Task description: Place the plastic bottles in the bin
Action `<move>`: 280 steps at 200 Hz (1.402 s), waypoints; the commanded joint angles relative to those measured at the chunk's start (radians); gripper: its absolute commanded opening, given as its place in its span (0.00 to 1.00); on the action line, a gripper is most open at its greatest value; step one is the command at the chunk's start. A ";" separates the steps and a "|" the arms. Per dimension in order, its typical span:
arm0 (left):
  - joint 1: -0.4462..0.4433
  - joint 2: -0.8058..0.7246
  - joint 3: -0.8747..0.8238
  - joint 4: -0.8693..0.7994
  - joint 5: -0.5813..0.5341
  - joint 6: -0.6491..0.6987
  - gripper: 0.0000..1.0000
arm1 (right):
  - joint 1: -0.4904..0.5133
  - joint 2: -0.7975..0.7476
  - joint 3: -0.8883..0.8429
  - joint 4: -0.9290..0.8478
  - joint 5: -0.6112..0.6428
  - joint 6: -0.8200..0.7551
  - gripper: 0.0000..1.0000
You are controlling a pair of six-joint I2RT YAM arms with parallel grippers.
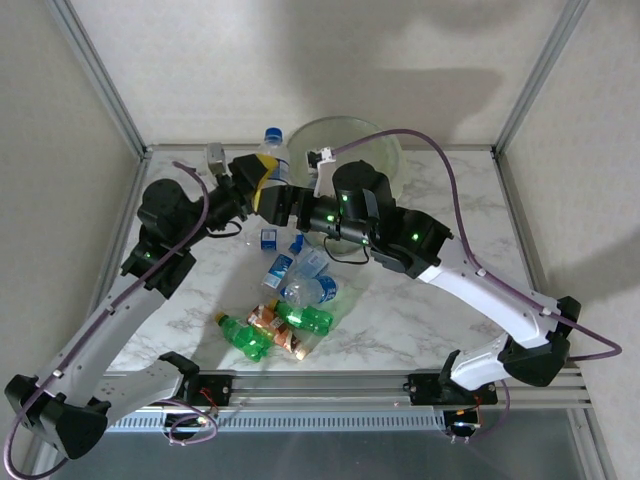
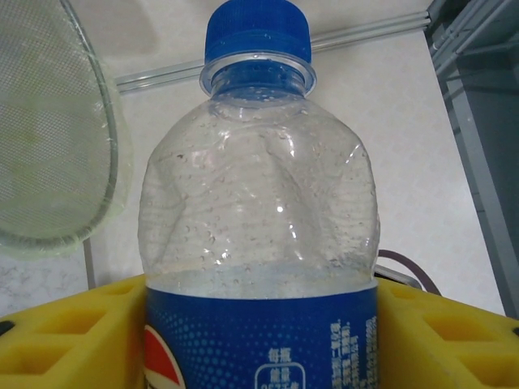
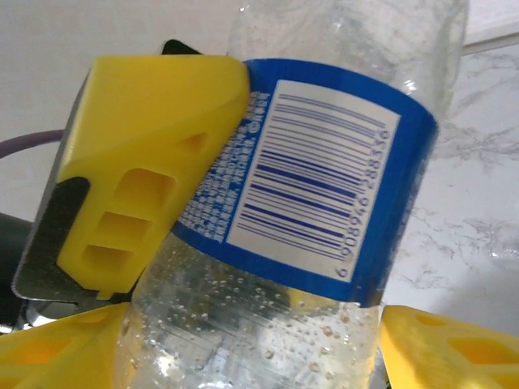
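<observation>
A clear plastic bottle (image 1: 272, 152) with a blue cap and blue label is held above the table's back left, beside the bin (image 1: 385, 150). My left gripper (image 2: 259, 332) is shut on its label, the bottle (image 2: 258, 203) standing upright between the yellow fingers (image 2: 73, 332). My right gripper (image 3: 251, 344) has its yellow fingers (image 3: 450, 348) against both sides of the same bottle (image 3: 316, 186), below the label. The left gripper's finger (image 3: 138, 178) shows beside it. More bottles (image 1: 300, 300), clear, green and orange-labelled, lie heaped on the marble table.
The bin's pale green liner (image 2: 49, 138) is just right of the held bottle. Metal frame posts (image 1: 100, 75) and walls close off the table's back and sides. A purple cable (image 1: 450, 190) arcs over the right arm. A small blue piece (image 1: 268, 238) lies near the heap.
</observation>
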 commanded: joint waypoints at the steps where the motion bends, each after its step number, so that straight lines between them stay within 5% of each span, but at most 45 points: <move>1: -0.026 -0.002 -0.004 0.103 0.061 -0.013 0.62 | -0.029 -0.006 -0.023 0.037 -0.009 0.007 0.68; 32: -0.026 0.010 0.001 0.098 0.058 0.002 0.68 | -0.037 -0.010 -0.036 0.043 -0.014 0.006 0.60; 59: -0.020 0.023 0.052 0.027 0.030 0.062 0.99 | -0.042 -0.011 -0.036 0.029 0.003 0.005 0.58; 103: 0.020 0.070 0.175 -0.104 0.005 0.165 0.99 | -0.070 -0.020 0.004 -0.061 0.065 -0.010 0.57; 195: 0.158 0.098 0.248 -0.321 -0.056 0.300 0.99 | -0.290 -0.037 0.128 -0.285 0.134 -0.080 0.56; 280: 0.212 0.077 0.295 -0.486 -0.186 0.454 0.99 | -0.403 0.259 0.412 -0.621 0.308 -0.260 0.55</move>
